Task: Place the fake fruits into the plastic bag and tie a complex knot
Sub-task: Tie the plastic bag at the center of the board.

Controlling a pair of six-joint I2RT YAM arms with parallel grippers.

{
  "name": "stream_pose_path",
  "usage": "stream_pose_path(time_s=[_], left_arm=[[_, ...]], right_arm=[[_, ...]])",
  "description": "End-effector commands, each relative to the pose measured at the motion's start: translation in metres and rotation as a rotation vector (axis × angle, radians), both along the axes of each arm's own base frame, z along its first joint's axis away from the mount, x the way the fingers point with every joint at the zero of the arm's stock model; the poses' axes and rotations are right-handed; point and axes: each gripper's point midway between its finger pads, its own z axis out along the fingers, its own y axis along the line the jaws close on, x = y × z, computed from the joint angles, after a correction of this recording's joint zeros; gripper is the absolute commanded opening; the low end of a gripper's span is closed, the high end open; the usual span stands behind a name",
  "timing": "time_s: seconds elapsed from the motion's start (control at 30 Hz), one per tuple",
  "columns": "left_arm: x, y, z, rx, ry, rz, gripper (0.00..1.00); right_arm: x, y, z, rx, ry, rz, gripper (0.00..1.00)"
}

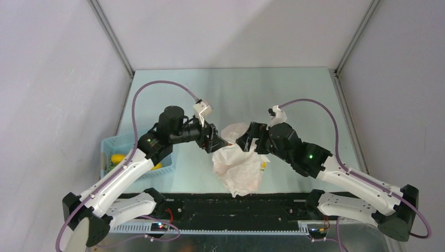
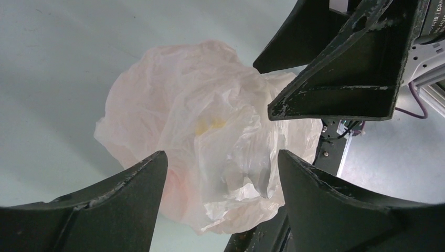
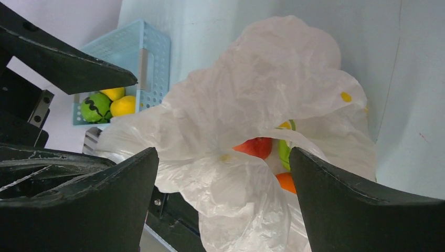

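The plastic bag (image 1: 239, 164) lies crumpled on the table between both grippers. In the right wrist view its mouth gapes, showing fake fruits inside: a red one (image 3: 260, 147) and an orange one (image 3: 286, 181). My left gripper (image 1: 216, 140) is at the bag's upper left, open, with loose bag plastic (image 2: 210, 131) lying between its fingers (image 2: 131, 184) without being pinched. My right gripper (image 1: 245, 143) faces it from the right, open, its jaws straddling a fold of the bag (image 3: 262, 94). A knot is not in view.
A light blue slatted basket (image 1: 116, 143) stands at the table's left edge, holding yellow fruit (image 3: 124, 105) and a green one (image 3: 95, 107). The two grippers' tips nearly meet over the bag. A black rail (image 1: 236, 202) runs along the near edge.
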Motion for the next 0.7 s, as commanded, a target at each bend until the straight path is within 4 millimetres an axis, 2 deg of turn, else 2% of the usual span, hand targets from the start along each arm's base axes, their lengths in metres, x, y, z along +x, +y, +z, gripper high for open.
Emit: stream_pose_path(time_s=[0.0, 0.1, 0.27, 0.37, 0.43, 0.57, 0.67], left_arm=[[0.002, -0.003, 0.0, 0.027, -0.032, 0.001, 0.8], [0.003, -0.003, -0.003, 0.036, -0.03, 0.008, 0.71], [0.003, -0.005, -0.007, 0.044, -0.018, 0.014, 0.44], [0.002, -0.007, -0.011, 0.044, -0.006, 0.021, 0.36], [0.001, -0.007, -0.012, 0.04, -0.002, 0.033, 0.26], [0.002, -0.006, -0.014, 0.03, 0.005, 0.066, 0.18], [0.003, -0.003, -0.016, 0.025, 0.013, 0.097, 0.15]], right_arm=[[0.006, 0.0, 0.012, -0.003, -0.019, -0.04, 0.99], [0.004, 0.002, 0.007, -0.021, -0.011, -0.037, 0.97], [-0.003, 0.004, 0.001, -0.05, -0.012, -0.033, 0.92], [-0.009, 0.009, -0.002, -0.052, -0.009, -0.013, 0.9], [-0.013, 0.013, -0.005, -0.045, -0.004, -0.002, 0.88], [-0.022, 0.018, -0.012, -0.031, 0.011, 0.015, 0.86], [-0.028, 0.02, -0.019, -0.035, 0.026, 0.021, 0.84]])
